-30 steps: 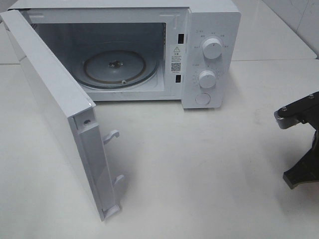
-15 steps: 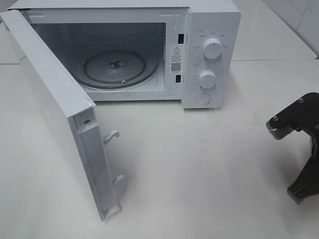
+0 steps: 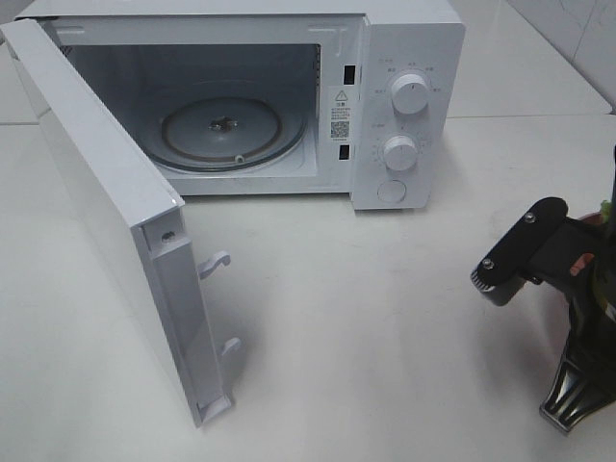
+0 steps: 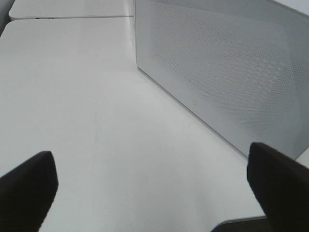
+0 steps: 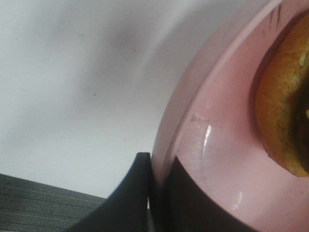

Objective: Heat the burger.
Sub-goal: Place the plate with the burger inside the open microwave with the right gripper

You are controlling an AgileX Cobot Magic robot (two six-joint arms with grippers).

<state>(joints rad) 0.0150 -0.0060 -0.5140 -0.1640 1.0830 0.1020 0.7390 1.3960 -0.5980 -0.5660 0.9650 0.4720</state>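
1. Exterior high view, lettering. The white microwave [image 3: 423, 48] stands at the back of the white table [image 3: 385, 327]. Its door [image 3: 96, 212] is swung wide to the left, and the glass turntable [image 3: 226, 130] lies bare inside. A sticker [image 3: 340, 114] on the front frame carries a warning triangle above a square code block. Its lines of print are too small to read. Small marks ring the upper knob [image 3: 411, 94] and the lower knob [image 3: 399, 152], also illegible. A round button [image 3: 392, 191] sits below them.
2. Exterior high view, hidden parts. The right arm [image 3: 525, 252] enters at the right edge and is cut off by the frame. Its fingertips and load cannot be made out here.
3. Left wrist view. The left gripper [image 4: 154, 182] is spread wide with nothing between its two dark fingertips [image 4: 29, 183], which show only at the frame's lower corners. Beyond them is the door's outer face, covered in a fine dotted mesh and bearing one small ring mark [image 4: 194, 102]. No wording is legible.
4. Right wrist view. The right gripper [image 5: 157, 169] is pinched narrow on the rim of the pink plate [image 5: 212, 159]. The burger [image 5: 285, 116] rests on that plate. Only a golden-brown bun edge shows, cut off by the frame and blurred.
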